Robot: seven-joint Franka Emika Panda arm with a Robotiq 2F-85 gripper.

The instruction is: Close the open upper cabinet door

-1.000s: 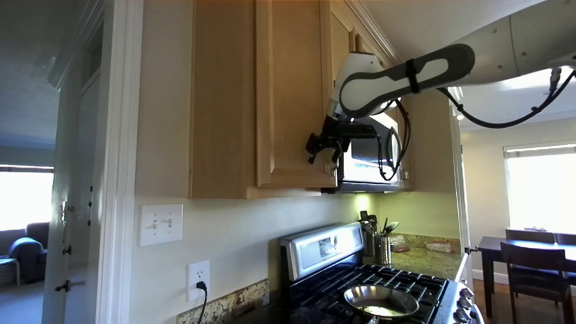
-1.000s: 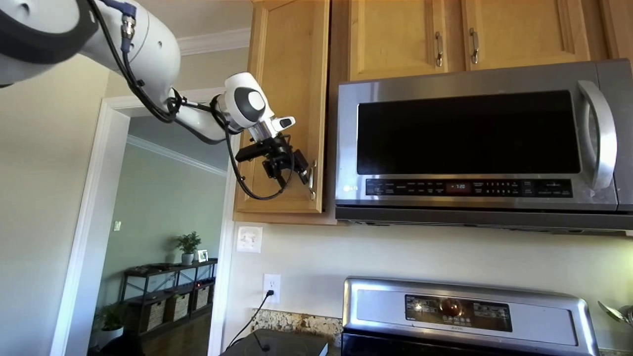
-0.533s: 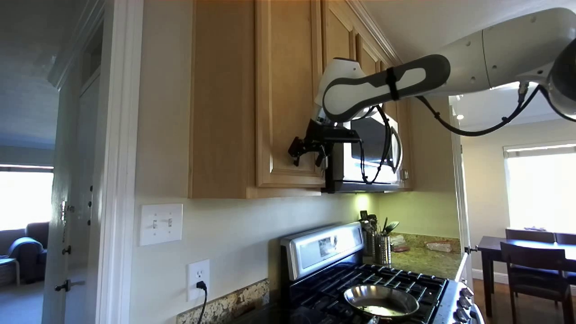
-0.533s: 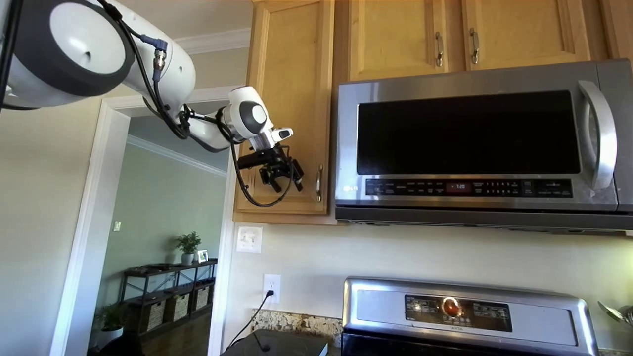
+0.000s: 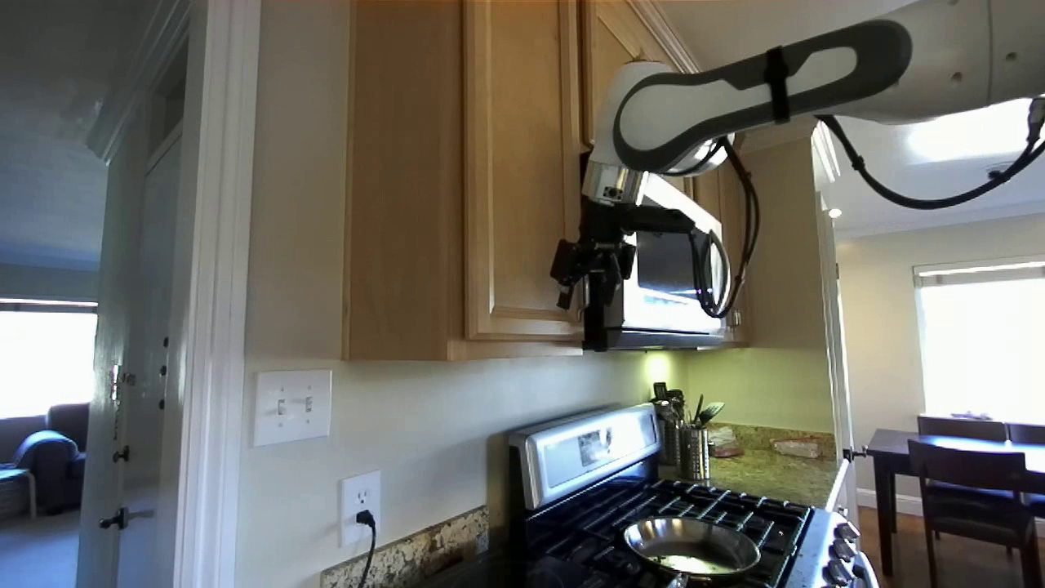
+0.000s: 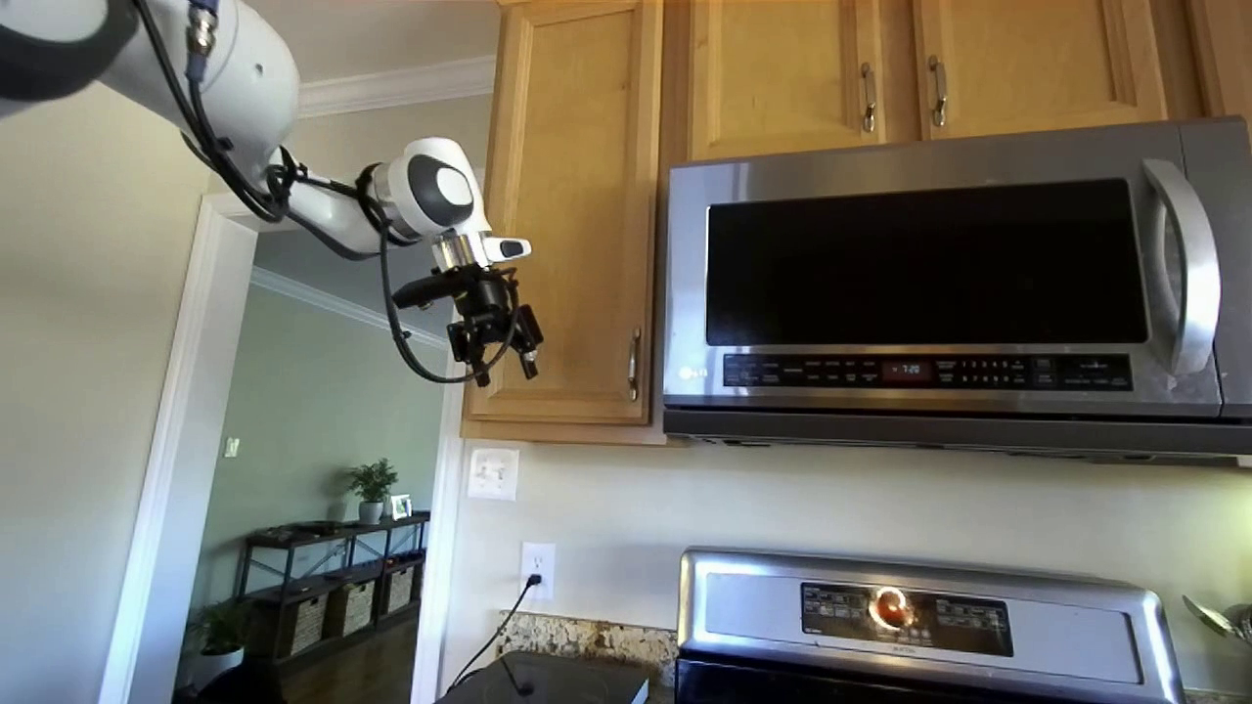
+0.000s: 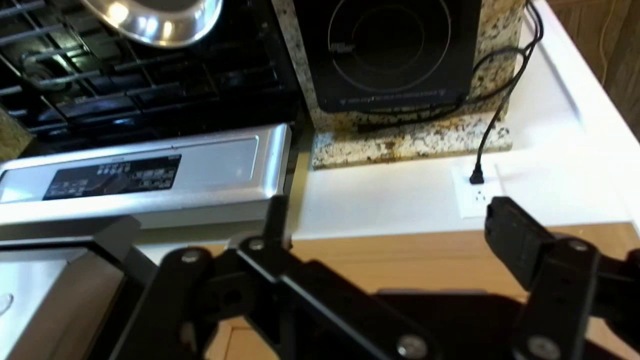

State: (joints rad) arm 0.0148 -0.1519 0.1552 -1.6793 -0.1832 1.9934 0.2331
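- One upper cabinet door [image 6: 587, 215] is looking flush with its frame [image 6: 677, 88].
- Gripper [image 6: 506, 373] is hanging before it, fingers [image 7: 515, 240] standing apart.
- Silver handle [image 6: 634, 364] is running upright.

Honey gold is worn by the tall wooden cabinet door [image 6: 579, 186], silver by its slim metal bar handle [image 6: 633, 364], black by the two-fingered gripper [image 6: 506, 372]; brown and black are speckled over the long cream granite strip [image 7: 415, 142]!
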